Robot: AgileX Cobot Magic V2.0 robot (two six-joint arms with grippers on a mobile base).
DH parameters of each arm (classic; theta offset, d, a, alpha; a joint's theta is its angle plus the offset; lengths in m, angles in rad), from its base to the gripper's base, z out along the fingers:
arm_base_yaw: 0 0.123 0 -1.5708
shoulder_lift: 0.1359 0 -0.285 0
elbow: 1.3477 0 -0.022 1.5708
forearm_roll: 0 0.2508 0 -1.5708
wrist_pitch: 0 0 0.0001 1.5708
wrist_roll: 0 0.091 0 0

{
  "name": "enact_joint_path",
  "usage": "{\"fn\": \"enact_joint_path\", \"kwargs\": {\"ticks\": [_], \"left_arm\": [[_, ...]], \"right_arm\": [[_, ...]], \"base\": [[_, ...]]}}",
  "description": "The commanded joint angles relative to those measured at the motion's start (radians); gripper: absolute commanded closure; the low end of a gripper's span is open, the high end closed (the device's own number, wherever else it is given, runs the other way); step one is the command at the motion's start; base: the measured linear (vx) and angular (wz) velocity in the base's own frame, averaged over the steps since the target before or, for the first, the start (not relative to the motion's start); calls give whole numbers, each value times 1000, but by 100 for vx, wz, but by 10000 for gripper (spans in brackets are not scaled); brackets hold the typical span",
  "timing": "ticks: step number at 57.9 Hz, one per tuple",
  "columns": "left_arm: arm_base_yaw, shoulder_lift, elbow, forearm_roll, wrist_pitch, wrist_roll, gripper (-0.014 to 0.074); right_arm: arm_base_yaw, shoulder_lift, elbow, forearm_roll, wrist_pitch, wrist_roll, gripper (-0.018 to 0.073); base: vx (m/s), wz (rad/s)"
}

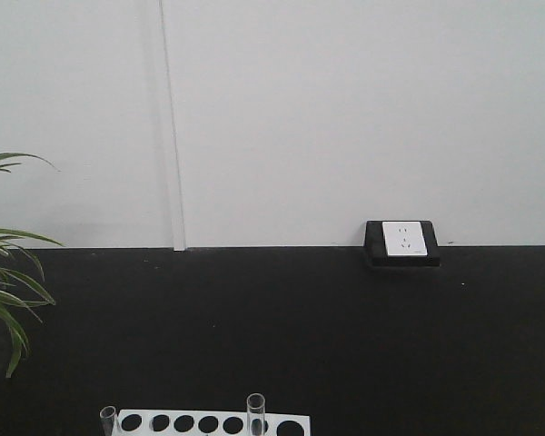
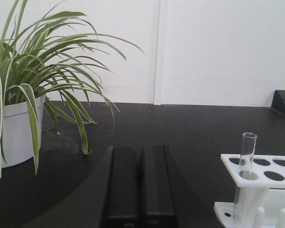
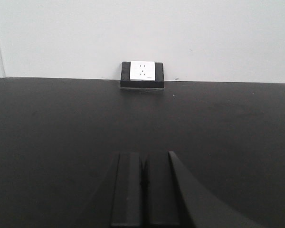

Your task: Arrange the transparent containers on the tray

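Transparent containers (image 1: 255, 413) stand upright in the white holed rack (image 1: 209, 424) at the bottom edge of the front-facing view, one at the rack's left end and one right of its middle, on the black desk (image 1: 282, 336). Neither arm shows here and the tray is out of frame, so the job appears to be at its opening step, with no container lifted yet. In the left wrist view, one container (image 2: 247, 156) rises from a hole at the rack's corner, and the left fingers (image 2: 124, 185) lie pressed together and empty, level and low over the desk, left of the rack and apart from it, with a potted plant (image 2: 19, 95) farther left. In the right wrist view the rack is out of sight, and the right fingers (image 3: 129, 190) are likewise closed on nothing, level and aimed at a wall socket (image 3: 142, 71). The next move likely calls for one arm to part its fingers, swing to the rack and draw a container straight up.
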Motion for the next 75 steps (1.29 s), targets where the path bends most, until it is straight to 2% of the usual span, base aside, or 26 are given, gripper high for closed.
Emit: {"fn": "enact_joint_path", "kwargs": {"ticks": [1, 26, 38, 43, 45, 48, 53, 58, 65, 70, 75], "left_arm": [[-2, -13, 30, -9, -89, -4, 538], [-2, -13, 27, -10, -123, -5, 538], [-2, -13, 27, -10, -181, -24, 538], [-3, -13, 22, -25, -259, -94, 538], [-3, -13, 11, -30, -294, -138, 538], [-3, -13, -16, -25, -306, -163, 538], [-3, -6, -109, 39, -227, -137, 538], [-3, 35, -238, 136, -92, -105, 538], [-3, 137, -395, 236, 33, -97, 538], [-3, 215, -461, 261, 44, -98, 538], [-3, 286, -486, 260, 6, -98, 538]], "right_arm": [[-4, -6, 1, -5, -86, -3, 571], [-4, -6, 1, -6, -141, -3, 571], [-4, -6, 1, -5, -246, 23, 571], [-4, -6, -10, -1, -297, 53, 571], [-4, -3, -32, -1, -294, 74, 571], [-4, 7, -81, -3, -270, 82, 571], [-4, 53, -188, -18, -176, 72, 571], [-4, 136, -316, -35, -50, 72, 571], [-4, 269, -442, -35, 40, 72, 571], [-4, 355, -482, -34, 33, 72, 571], [-4, 432, -486, -34, -32, 72, 571]], "base": [[0, 0], [0, 0], [0, 0], [0, 0], [0, 0], [0, 0], [0, 0], [0, 0], [0, 0], [0, 0], [0, 0]]}}
